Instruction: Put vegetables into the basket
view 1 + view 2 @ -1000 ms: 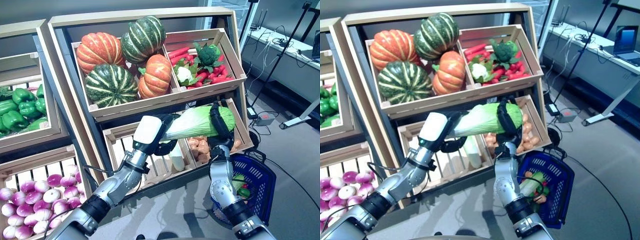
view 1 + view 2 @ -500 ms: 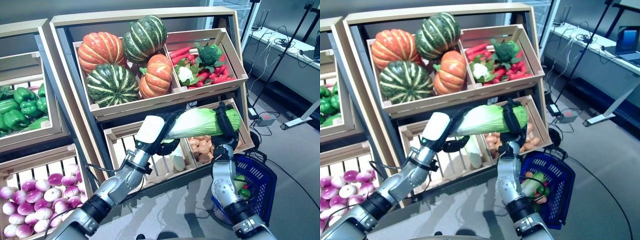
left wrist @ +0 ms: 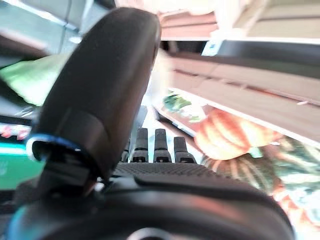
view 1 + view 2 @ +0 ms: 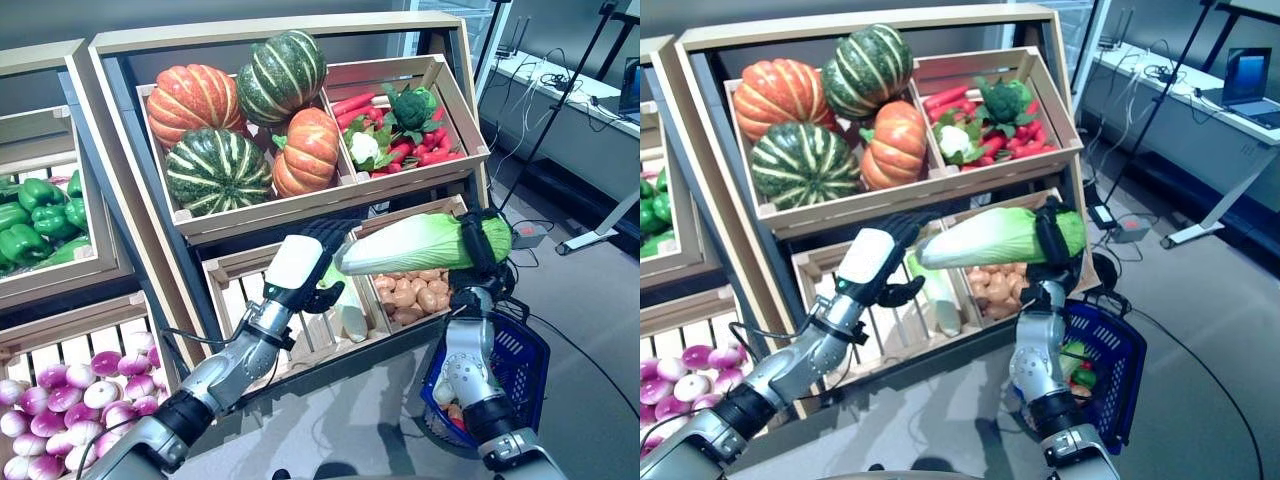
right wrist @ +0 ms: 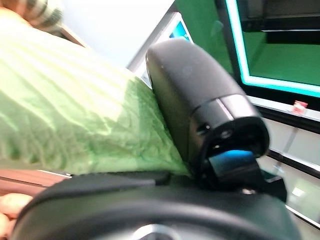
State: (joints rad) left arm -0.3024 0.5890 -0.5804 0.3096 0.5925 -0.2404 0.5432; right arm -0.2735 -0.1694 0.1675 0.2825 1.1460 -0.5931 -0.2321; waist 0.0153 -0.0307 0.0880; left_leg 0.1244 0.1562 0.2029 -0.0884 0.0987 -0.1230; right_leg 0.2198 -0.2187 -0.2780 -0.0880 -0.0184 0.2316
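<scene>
The right hand (image 4: 483, 243) holds a cabbage (image 4: 415, 243) in the air, in front of the lower crates of the wooden shelf (image 4: 270, 35). Its dark fingers are curled around the green leafy end of the cabbage, and the right wrist view shows the thumb pressed against the wrinkled green leaves. The cabbage is long and lies almost level. It is bright green at the end inside the hand and becomes pale, nearly white, with fine ribs toward the free end, which points to the robot's left.

The left hand (image 4: 305, 262) is just beside this pale end. Its fingers are straight and relaxed and hold nothing; whether they touch the cabbage cannot be told.

The blue basket (image 4: 515, 352) stands on the floor below the right arm, near the right corner of the shelf. A few vegetables already lie inside it, partly hidden by the arm.

Behind the cabbage, a lower crate holds potatoes (image 4: 410, 297), and the slatted crate (image 4: 255, 295) beside it has one pale long vegetable (image 4: 352, 318) lying in it. In the upper row, one crate holds orange and green striped pumpkins (image 4: 220, 170), and the crate next to it holds red peppers (image 4: 432, 152), a broccoli (image 4: 412, 104) and a cauliflower (image 4: 367, 149). Further left, another shelf shows green peppers (image 4: 30, 225) above and purple and white turnips (image 4: 75, 400) below.
</scene>
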